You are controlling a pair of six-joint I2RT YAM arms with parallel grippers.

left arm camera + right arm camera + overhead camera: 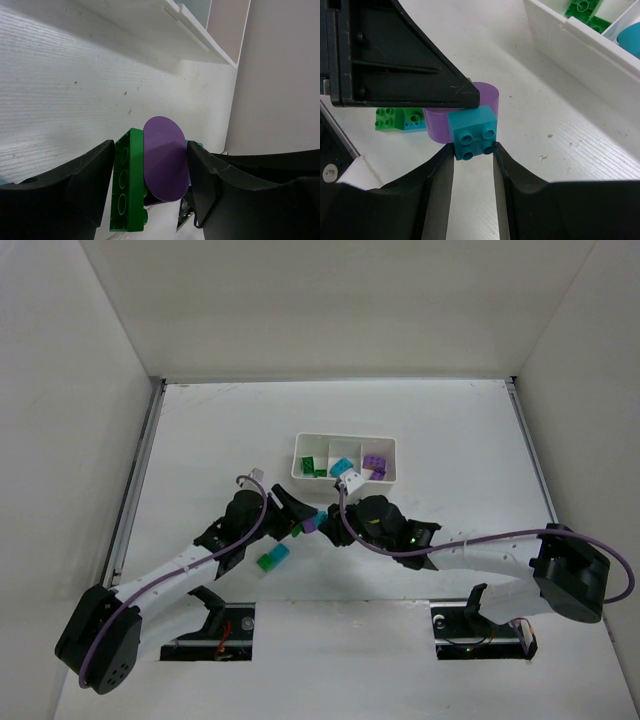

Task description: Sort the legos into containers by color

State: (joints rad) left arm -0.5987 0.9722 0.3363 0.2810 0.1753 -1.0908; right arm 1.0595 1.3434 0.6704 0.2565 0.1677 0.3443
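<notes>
A stuck-together clump hangs between my two grippers: a green brick (127,185), a rounded purple piece (165,157) and a teal brick (472,132). My left gripper (150,170) is part open around the green brick and purple piece. My right gripper (474,150) is shut on the teal brick at its fingertips. In the top view the grippers, left (303,525) and right (328,513), meet just in front of the white tray (345,478). The tray holds green bricks (308,465) on the left, a teal one (342,466) in the middle and purple ones (375,465) on the right.
A joined green and teal brick pair (272,558) lies on the table near the left arm, and also shows in the right wrist view (395,119). The tray's near wall (580,45) stands close behind the clump.
</notes>
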